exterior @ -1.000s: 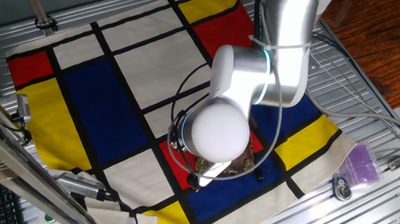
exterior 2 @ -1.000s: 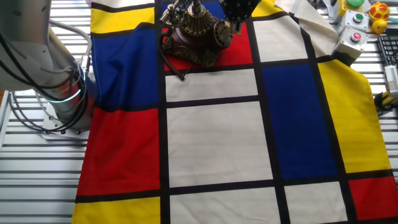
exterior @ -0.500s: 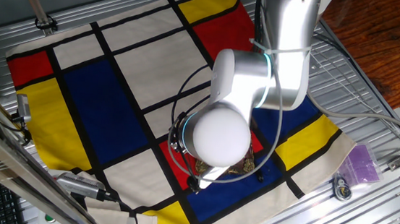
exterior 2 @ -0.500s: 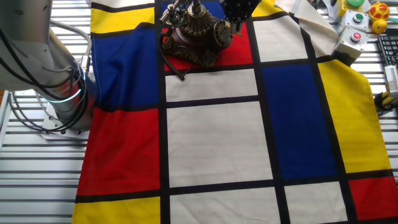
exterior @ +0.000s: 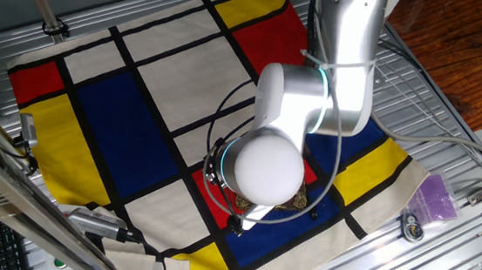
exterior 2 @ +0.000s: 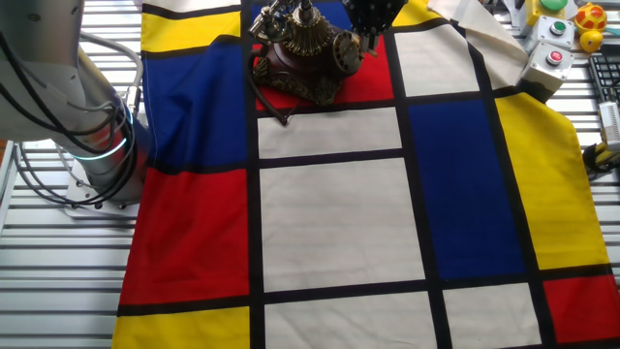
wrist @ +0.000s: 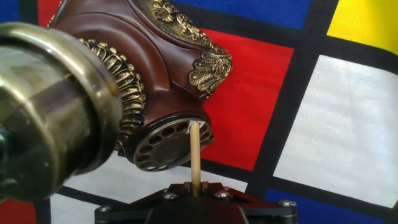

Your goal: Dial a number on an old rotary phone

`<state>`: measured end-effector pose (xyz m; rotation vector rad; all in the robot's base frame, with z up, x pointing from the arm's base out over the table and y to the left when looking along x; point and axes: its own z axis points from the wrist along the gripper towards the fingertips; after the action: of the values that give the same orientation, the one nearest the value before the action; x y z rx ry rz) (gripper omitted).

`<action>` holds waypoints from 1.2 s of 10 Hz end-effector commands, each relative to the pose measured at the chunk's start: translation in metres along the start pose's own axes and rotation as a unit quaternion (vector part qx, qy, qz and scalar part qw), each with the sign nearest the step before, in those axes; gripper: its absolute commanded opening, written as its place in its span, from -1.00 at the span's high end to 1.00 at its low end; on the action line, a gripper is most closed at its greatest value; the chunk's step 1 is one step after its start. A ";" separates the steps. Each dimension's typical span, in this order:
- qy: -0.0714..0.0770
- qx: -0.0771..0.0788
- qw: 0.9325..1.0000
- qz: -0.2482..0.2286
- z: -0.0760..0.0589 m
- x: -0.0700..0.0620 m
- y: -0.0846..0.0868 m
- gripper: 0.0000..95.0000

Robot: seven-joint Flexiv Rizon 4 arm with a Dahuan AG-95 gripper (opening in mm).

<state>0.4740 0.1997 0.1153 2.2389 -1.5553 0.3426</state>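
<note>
The old rotary phone (exterior 2: 302, 53) stands on a red patch of the cloth at the far edge of the other fixed view. In the hand view its red-brown base (wrist: 168, 74), brass trim and dark round dial (wrist: 166, 147) show, with the brass handset end (wrist: 50, 106) large and blurred at the left. My gripper (wrist: 196, 186) is shut on a thin wooden stick (wrist: 195, 155). The stick points up, and its tip is at the dial's right rim by a finger hole. In one fixed view the arm (exterior: 265, 163) hides nearly all of the phone (exterior: 298, 198).
A cloth (exterior 2: 329, 223) of red, blue, yellow and white patches covers the table. The robot base and cables (exterior 2: 92, 145) stand at the left. A button box (exterior 2: 550, 56) sits at the far right. A purple object (exterior: 435, 197) lies off the cloth.
The arm's wrist has shifted slightly down and to the right in one fixed view. The phone has not moved.
</note>
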 end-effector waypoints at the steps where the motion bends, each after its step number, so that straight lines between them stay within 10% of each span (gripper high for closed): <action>1: 0.001 0.003 1.000 -0.004 0.002 0.000 0.000 1.00; 12: 0.018 0.001 1.000 0.002 0.005 0.000 -0.002 1.00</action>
<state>0.4761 0.1984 0.1102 2.2170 -1.5415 0.3841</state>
